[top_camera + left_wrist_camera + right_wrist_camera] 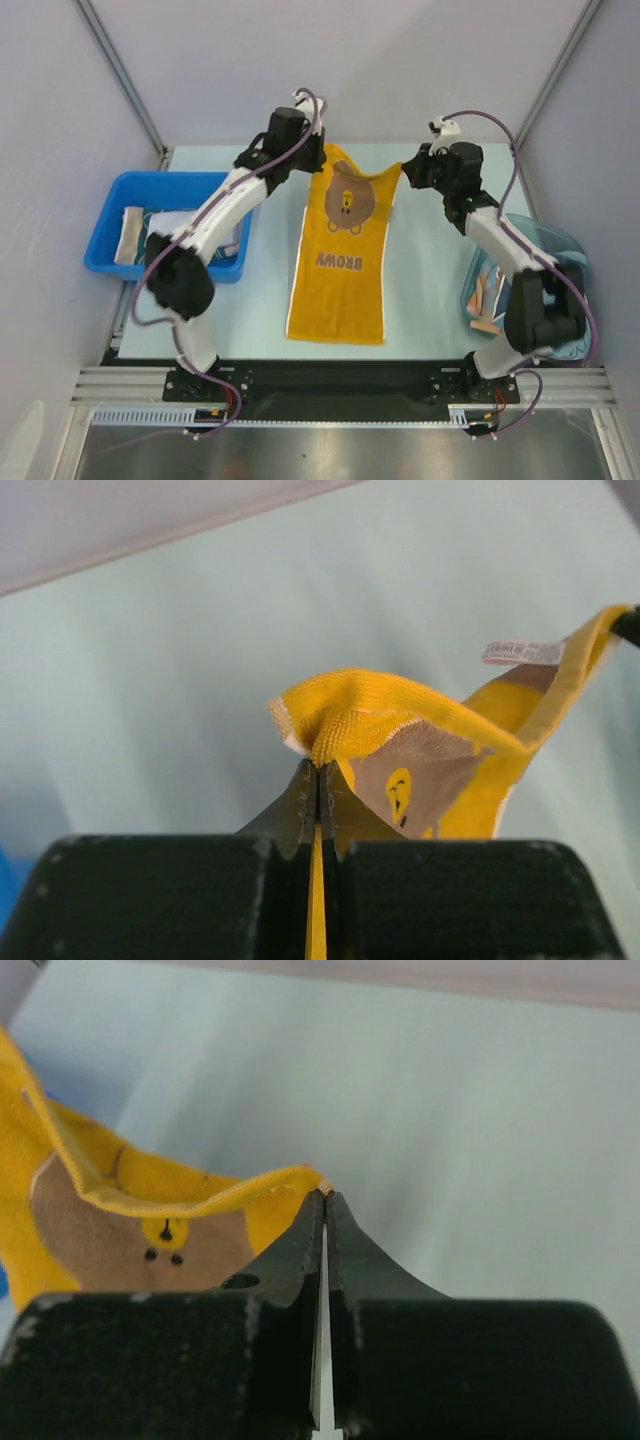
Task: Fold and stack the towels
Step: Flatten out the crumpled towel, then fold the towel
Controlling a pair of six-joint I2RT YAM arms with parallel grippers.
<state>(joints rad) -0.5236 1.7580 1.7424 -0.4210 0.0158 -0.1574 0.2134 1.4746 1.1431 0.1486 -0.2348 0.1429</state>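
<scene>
Lengthwise, the yellow bear towel runs near-to-far, its far end raised.

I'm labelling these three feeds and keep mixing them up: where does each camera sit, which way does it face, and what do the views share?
Top: above and behind the bases, facing down at the table; shows the left arm and right arm whole, holding the yellow towel.
Left wrist: on the left arm, facing along its shut left gripper pinching a towel corner.
Right wrist: likewise, right gripper shut on the other corner.
Shared: both wrist views show the towel's bear face.
</scene>
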